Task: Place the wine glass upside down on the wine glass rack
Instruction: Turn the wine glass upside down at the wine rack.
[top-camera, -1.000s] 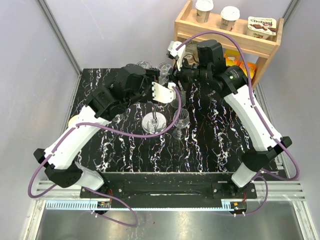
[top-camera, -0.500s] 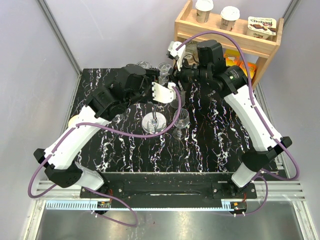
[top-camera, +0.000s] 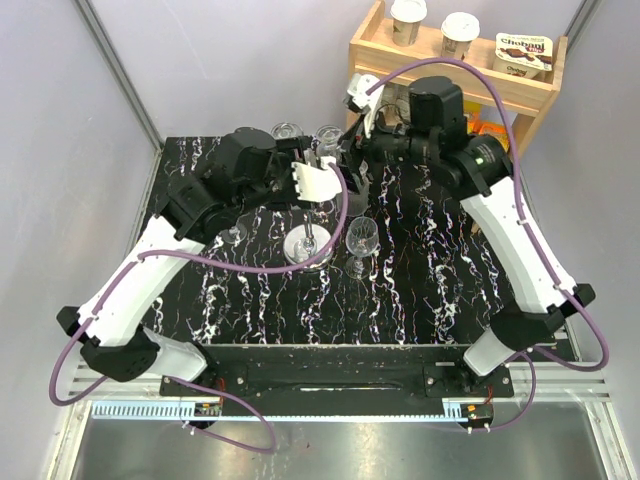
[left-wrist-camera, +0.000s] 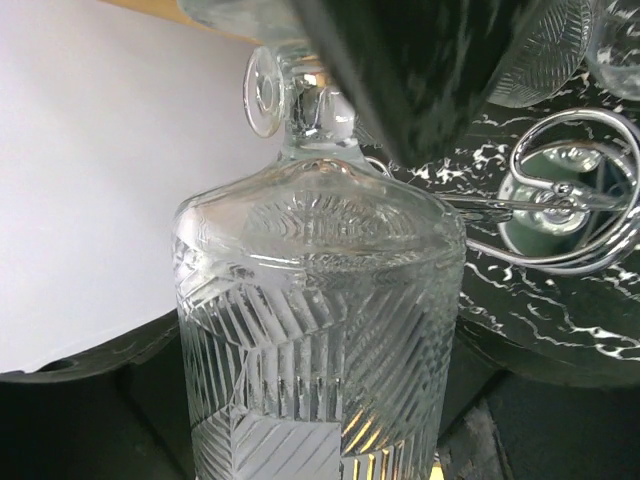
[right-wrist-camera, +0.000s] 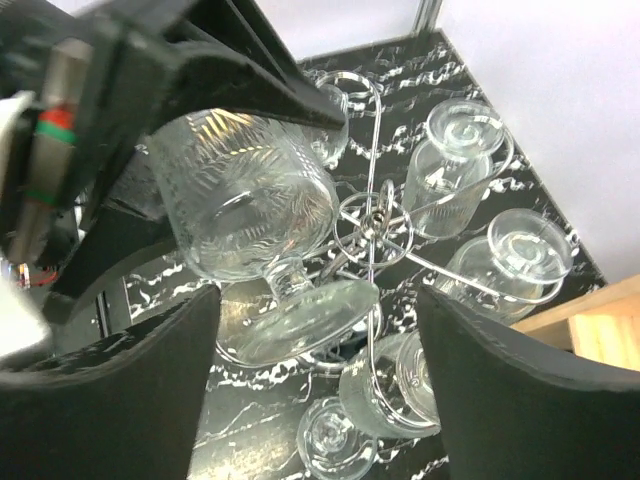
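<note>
My left gripper is shut on the bowl of the wine glass, which lies tilted beside the top of the rack. Its stem and round foot point away from the left wrist camera. The wine glass rack is a silver wire stand with curled arms. Its disc base sits mid-table. In the right wrist view the wine glass hangs tilted, its foot between the spread fingers of my right gripper. That gripper is open and touches nothing.
Several other glasses hang upside down on the rack's arms. One more glass stands on the black marbled table right of the base. A wooden shelf with cups stands at the back right, close behind my right arm.
My right gripper has opened, let go of the glass and drawn back a little. My left arm has shifted slightly to the left, still holding the glass.
</note>
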